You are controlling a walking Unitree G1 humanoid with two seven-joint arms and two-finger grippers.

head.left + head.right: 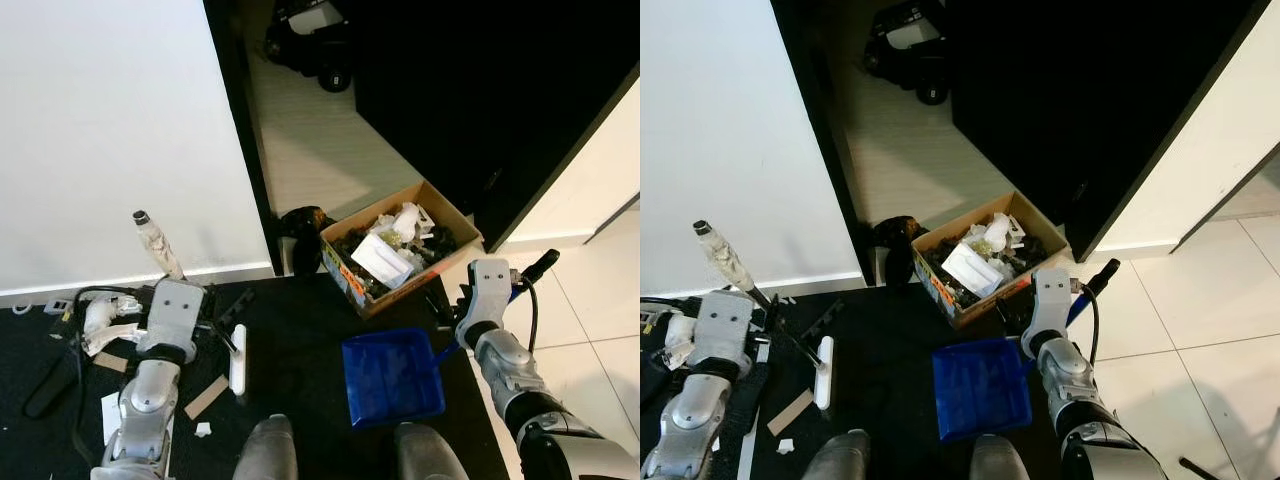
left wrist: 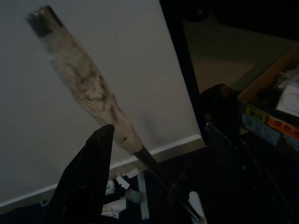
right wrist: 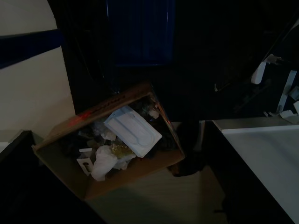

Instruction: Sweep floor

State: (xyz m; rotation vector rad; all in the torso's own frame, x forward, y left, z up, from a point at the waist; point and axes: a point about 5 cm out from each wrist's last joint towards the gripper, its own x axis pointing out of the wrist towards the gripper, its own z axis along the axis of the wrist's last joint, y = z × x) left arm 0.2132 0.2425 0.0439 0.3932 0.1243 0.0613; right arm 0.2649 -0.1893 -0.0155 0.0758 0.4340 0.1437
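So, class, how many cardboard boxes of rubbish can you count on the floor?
1. The cardboard box sits at the edge of the dark mat, just beyond the blue dustpan, near the doorway. Another could be hidden in the dark room behind.

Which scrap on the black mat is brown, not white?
The flat cardboard strip beside the broom head; the small scrap just below it is white.
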